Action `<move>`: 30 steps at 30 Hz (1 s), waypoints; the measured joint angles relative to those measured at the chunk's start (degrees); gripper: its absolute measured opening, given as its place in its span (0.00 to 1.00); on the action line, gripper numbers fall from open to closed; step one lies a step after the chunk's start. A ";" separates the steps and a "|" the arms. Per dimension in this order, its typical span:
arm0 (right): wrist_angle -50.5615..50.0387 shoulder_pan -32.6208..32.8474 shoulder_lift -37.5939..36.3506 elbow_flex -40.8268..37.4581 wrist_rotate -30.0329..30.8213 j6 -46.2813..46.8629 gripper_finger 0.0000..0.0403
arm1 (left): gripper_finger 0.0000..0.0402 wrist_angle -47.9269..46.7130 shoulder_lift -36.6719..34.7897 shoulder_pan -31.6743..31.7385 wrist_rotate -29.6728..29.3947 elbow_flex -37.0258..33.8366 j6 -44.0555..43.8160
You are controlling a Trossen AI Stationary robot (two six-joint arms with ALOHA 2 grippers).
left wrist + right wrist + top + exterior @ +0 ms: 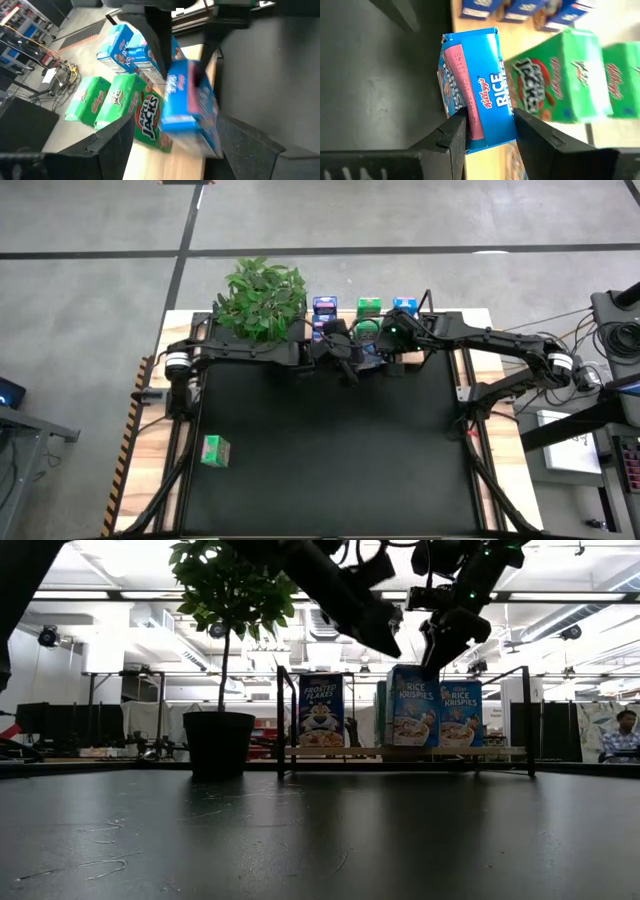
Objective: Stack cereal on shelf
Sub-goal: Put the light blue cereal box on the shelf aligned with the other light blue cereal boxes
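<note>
A light blue cereal box [477, 95] sits clamped between the right gripper [490, 132] fingers, top centre of the high view, over the wooden shelf [400, 752]. Green boxes [117, 107] and dark blue boxes [324, 307] stand close beside it on the shelf. One green box [215, 450] lies alone on the black mat [330, 450], lower left. The left gripper [345, 360] hangs just beside the right one, its fingers spread with nothing between them. A potted plant [262, 298] stands left of the shelf.
</note>
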 joint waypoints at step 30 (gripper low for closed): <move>-15.44 -4.52 -6.95 -0.02 7.80 6.87 0.37 | 0.66 9.55 -37.85 -17.22 -0.83 -31.63 -6.64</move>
